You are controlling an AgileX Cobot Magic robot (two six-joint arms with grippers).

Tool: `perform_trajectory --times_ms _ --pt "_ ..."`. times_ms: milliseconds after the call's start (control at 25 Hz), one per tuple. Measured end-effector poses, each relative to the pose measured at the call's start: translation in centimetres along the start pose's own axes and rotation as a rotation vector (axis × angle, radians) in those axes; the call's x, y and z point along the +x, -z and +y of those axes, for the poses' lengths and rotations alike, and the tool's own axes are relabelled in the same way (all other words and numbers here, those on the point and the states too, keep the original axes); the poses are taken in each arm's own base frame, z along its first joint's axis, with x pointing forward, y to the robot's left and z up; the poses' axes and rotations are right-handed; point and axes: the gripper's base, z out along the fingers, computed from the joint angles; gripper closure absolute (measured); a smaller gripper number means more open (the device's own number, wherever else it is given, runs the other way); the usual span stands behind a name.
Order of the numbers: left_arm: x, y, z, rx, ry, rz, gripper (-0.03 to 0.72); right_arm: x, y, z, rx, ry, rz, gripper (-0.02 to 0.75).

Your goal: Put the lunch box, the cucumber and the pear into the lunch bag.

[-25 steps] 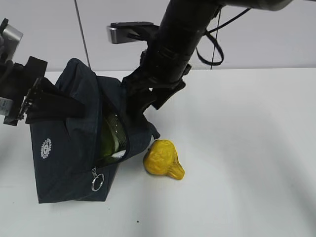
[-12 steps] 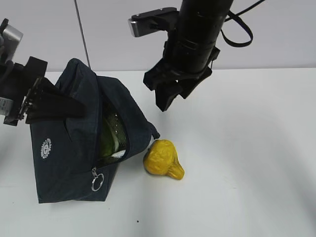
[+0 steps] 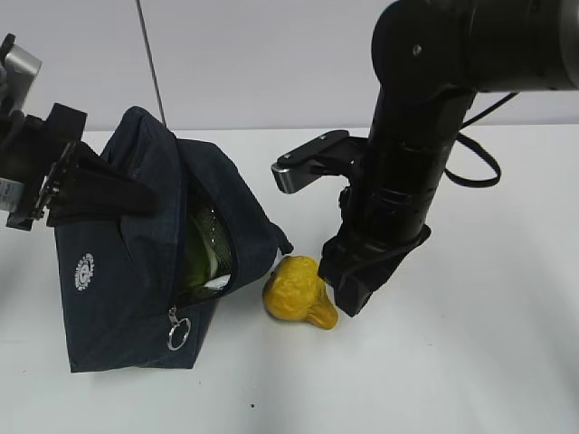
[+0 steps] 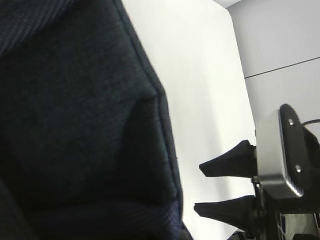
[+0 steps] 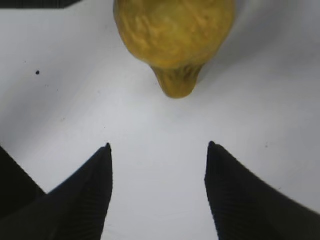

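Note:
The navy lunch bag [image 3: 127,280] stands at the left with its zipper open; its fabric fills the left half of the left wrist view [image 4: 75,125]. Something glossy green [image 3: 204,246] shows inside the opening, and I cannot tell the cucumber from the lunch box there. My left gripper [image 3: 56,188] is shut on the bag's strap handle [image 3: 109,194] and holds it up. The yellow pear [image 3: 297,289] lies on the table just right of the bag, neck toward my right gripper [image 3: 351,294]. In the right wrist view that gripper [image 5: 159,146] is open, with the pear [image 5: 175,35] just ahead of the fingertips and untouched.
A metal ring pull [image 3: 178,334] hangs at the bag's lower front and a white round logo [image 3: 83,271] marks its side. The white table [image 3: 470,344] stretches to the right and front. A pale wall [image 3: 235,54] closes the back.
My right arm has lifted away from the bag's opening, swung right, then come down beside the pear, its jaws a little narrower. The left gripper and the bag have not moved.

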Motion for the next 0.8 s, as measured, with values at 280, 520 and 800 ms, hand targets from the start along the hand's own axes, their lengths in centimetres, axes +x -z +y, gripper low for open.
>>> perform_trajectory --times_ms 280,520,800 --pt "0.0 0.0 0.0 0.000 0.000 0.000 0.703 -0.7 -0.9 -0.1 0.031 0.103 -0.108 0.265" --pt "0.0 0.0 0.0 0.000 0.000 0.000 0.703 -1.0 -2.5 -0.4 0.021 0.121 -0.086 0.144" --pt "0.0 0.0 0.0 0.000 0.000 0.000 0.703 -1.6 -5.4 -0.9 0.014 0.115 -0.053 0.139"
